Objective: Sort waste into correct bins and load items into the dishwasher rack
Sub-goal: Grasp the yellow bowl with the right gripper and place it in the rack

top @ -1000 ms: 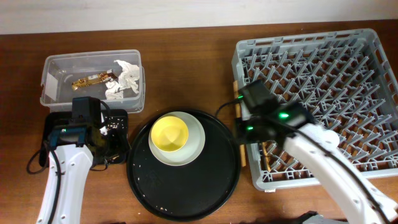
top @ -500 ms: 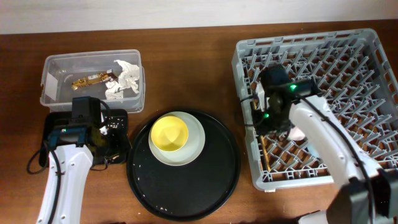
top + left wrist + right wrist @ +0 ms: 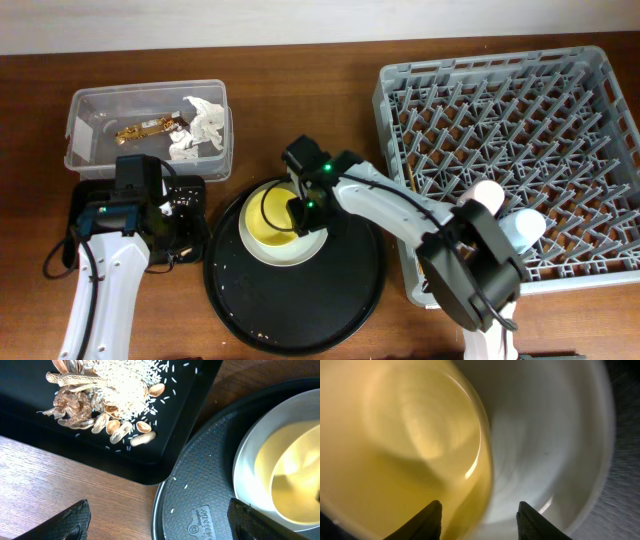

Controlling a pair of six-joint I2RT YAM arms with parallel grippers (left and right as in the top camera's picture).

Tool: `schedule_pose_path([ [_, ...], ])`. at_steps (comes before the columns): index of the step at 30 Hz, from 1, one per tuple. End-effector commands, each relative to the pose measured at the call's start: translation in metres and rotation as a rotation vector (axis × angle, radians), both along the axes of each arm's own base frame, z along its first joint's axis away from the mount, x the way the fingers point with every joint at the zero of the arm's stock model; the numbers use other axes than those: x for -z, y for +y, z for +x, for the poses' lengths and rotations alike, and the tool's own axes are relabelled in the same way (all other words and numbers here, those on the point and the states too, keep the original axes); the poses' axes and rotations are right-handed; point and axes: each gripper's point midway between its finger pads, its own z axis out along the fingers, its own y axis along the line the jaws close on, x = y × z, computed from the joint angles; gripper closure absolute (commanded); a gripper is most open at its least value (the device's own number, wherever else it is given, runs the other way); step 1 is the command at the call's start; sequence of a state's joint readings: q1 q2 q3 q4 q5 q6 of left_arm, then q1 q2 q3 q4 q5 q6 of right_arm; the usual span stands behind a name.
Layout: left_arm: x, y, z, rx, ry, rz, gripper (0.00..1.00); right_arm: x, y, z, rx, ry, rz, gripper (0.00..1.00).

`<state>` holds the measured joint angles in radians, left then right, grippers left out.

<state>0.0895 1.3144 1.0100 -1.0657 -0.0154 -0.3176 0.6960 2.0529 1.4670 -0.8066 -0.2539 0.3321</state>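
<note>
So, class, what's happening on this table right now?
The right hand is open over the yellow bowl, with a finger on either side of the bowl's rim. The bowl sits on the plate, on the round black tray. The left hand hovers open by the shallow black tray, which holds the food scraps. The tissue and gold wrapper lie in the clear tub. Two small cups are already in the rack.
</note>
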Motion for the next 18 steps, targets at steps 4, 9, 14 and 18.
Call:
schedule_pose_path([
  [4, -0.003, 0.002, -0.001, -0.013, -0.013, 0.007, 0.13, -0.015, 0.000, 0.017, 0.042, -0.029, -0.016, 0.84],
  [9, -0.003, 0.002, -0.001, -0.013, -0.013, 0.007, 0.13, -0.020, -0.004, 0.018, 0.046, -0.030, -0.040, 0.82],
  [14, -0.003, 0.002, -0.001, -0.013, -0.013, 0.007, 0.13, -0.012, -0.012, 0.007, 0.044, 0.009, -0.075, 0.96],
  [18, -0.003, 0.002, -0.001, -0.013, -0.014, 0.007, 0.13, -0.047, -0.044, 0.025, 0.093, -0.102, -0.174, 0.96],
])
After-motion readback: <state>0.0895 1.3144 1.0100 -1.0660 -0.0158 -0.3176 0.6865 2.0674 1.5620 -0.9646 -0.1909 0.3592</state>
